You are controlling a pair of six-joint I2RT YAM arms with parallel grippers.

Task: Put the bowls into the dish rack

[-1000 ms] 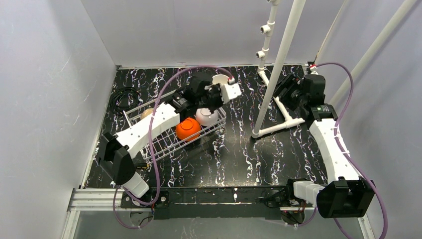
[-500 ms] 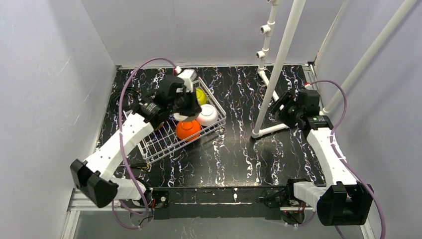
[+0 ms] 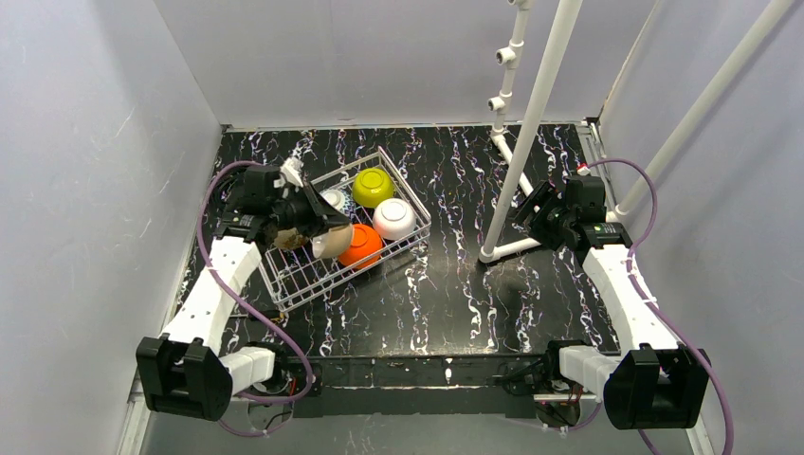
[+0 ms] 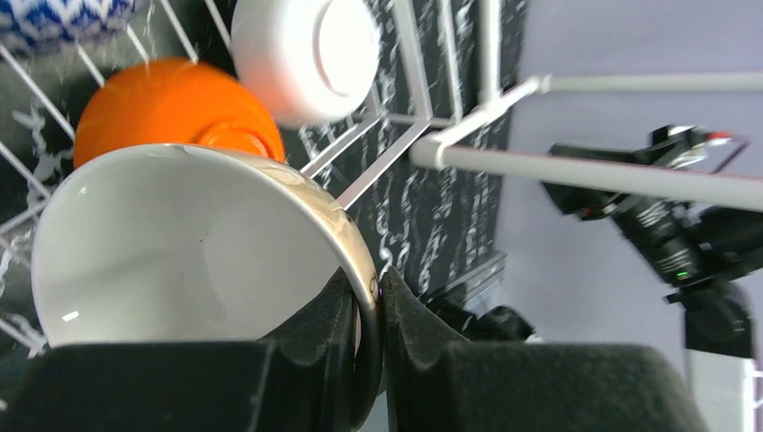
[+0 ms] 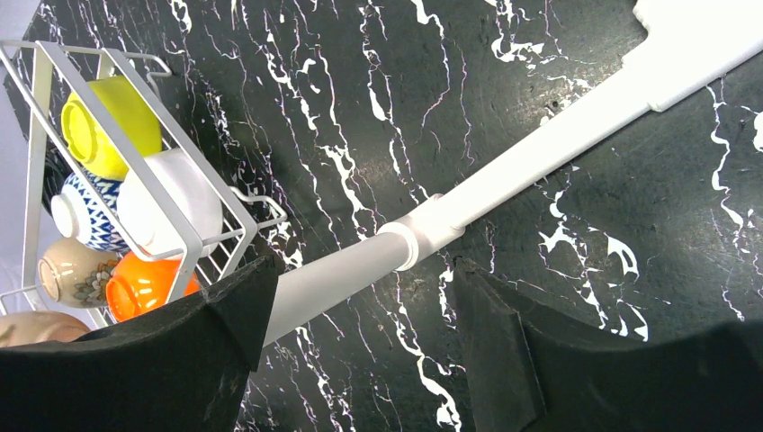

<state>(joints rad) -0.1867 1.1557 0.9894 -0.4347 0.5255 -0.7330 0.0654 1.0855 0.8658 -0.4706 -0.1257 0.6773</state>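
Observation:
The dish rack (image 3: 308, 280) stands at the left of the table. In it are a yellow-green bowl (image 3: 373, 187), a white bowl (image 3: 394, 219), an orange bowl (image 3: 363, 246) and a blue-white bowl (image 3: 334, 198). My left gripper (image 3: 313, 226) is shut on the rim of a tan bowl (image 3: 331, 243) with a white inside (image 4: 171, 243), held tilted over the rack beside the orange bowl (image 4: 162, 99). The right wrist view shows a second tan bowl (image 5: 72, 270) in the rack. My right gripper (image 3: 533, 210) is open and empty over the pipe frame.
A white pipe frame (image 3: 531, 123) rises from the table's right half, and its foot bar (image 5: 504, 180) runs below my right fingers. A black cable coil (image 3: 228, 182) lies at the back left. Grey walls close in three sides.
My left arm swung the tan bowl from the back centre leftward and now holds it low over the rack's middle. My right gripper drew back slightly toward the near side.

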